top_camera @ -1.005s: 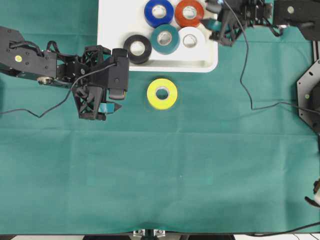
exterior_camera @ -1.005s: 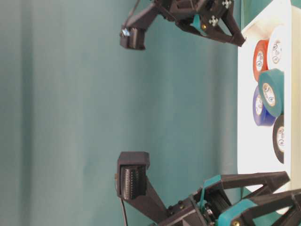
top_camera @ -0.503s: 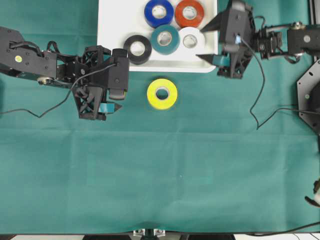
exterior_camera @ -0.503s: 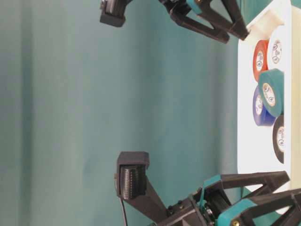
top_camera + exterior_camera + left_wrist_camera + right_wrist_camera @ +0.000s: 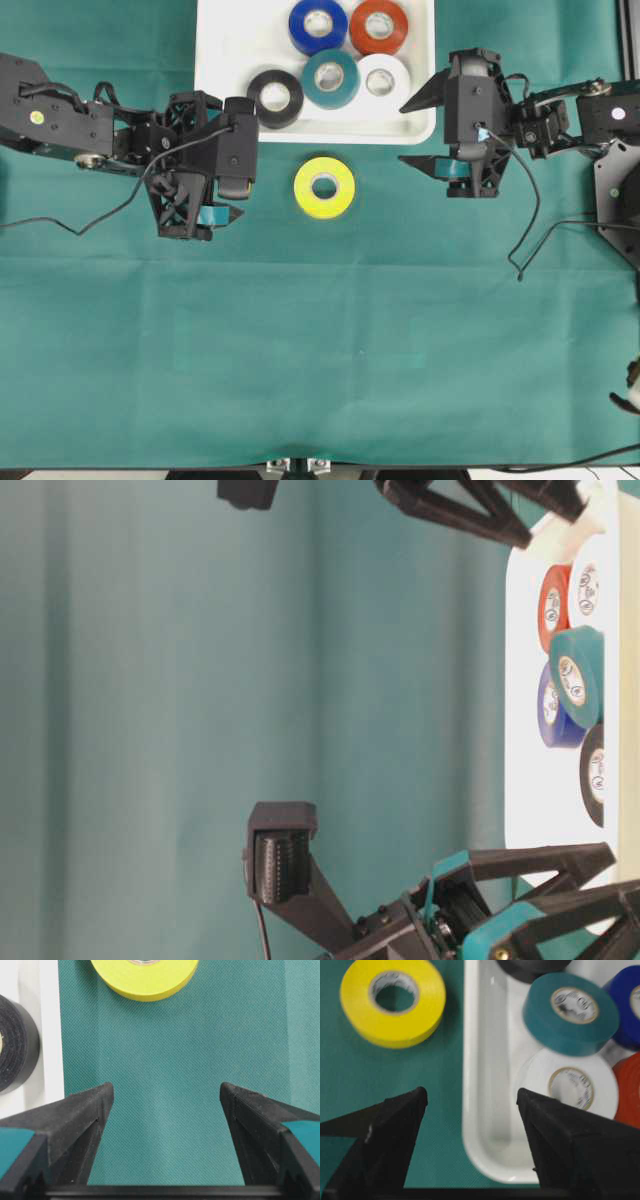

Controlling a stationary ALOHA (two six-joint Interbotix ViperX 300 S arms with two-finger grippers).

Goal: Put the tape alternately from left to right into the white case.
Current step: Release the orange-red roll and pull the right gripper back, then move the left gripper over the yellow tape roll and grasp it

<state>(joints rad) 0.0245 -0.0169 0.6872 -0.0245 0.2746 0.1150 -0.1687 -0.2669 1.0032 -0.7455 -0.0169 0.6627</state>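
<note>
Overhead exterior: green cloth (image 5: 330, 340) covers table

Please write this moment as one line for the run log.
case: five rolls inside | yellow roll: on cloth, outside case | left tool: open, empty | right tool: open, empty, beside case corner

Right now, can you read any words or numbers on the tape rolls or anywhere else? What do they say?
No text here can be read.
Teal tape roll: dark print on the inner core label, too blurred to read.
White tape roll: print on the core label, too blurred to read.
Red tape roll: print on the core label, too small to read.
Yellow tape roll, white case, and both grippers: no writing visible.
</note>
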